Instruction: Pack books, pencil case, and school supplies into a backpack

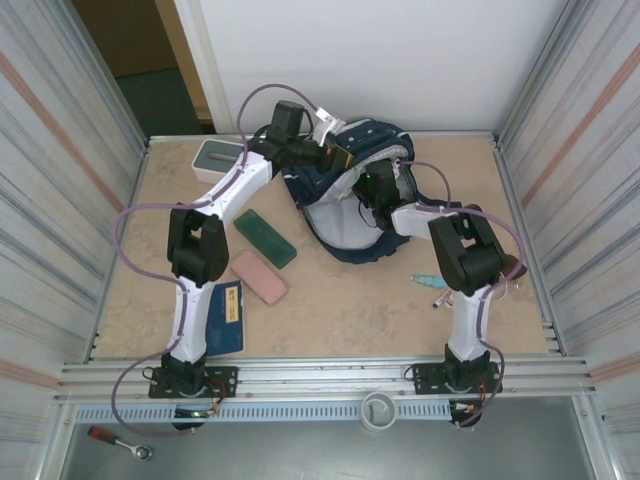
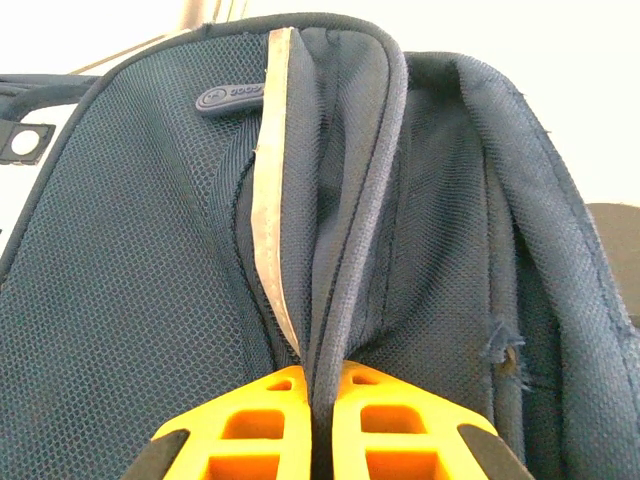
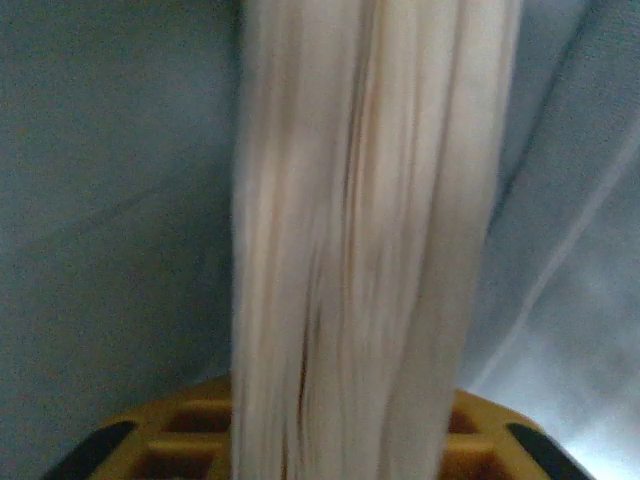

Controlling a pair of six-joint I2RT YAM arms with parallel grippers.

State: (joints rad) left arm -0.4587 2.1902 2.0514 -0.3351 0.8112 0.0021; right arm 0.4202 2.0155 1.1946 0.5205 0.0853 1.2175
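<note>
2 books: 1 (image 1: 228, 318) flat on the counter (image 1: 350, 310) at near left, half under the left arm (image 1: 195, 250); 1 (image 3: 350, 230) edge-on at the right gripper (image 3: 345, 430) inside the open backpack (image 1: 340, 228) at far middle. View blurred, can't tell if that gripper clamps it. Left gripper (image 2: 322, 400) pressed together on a fold of backpack rim. 1 teal marker (image 1: 428, 281) by the right arm (image 1: 465, 255). 1 green case (image 1: 265, 238), 1 pink case (image 1: 259, 276), 1 white box (image 1: 220, 158) left of the backpack.
</note>
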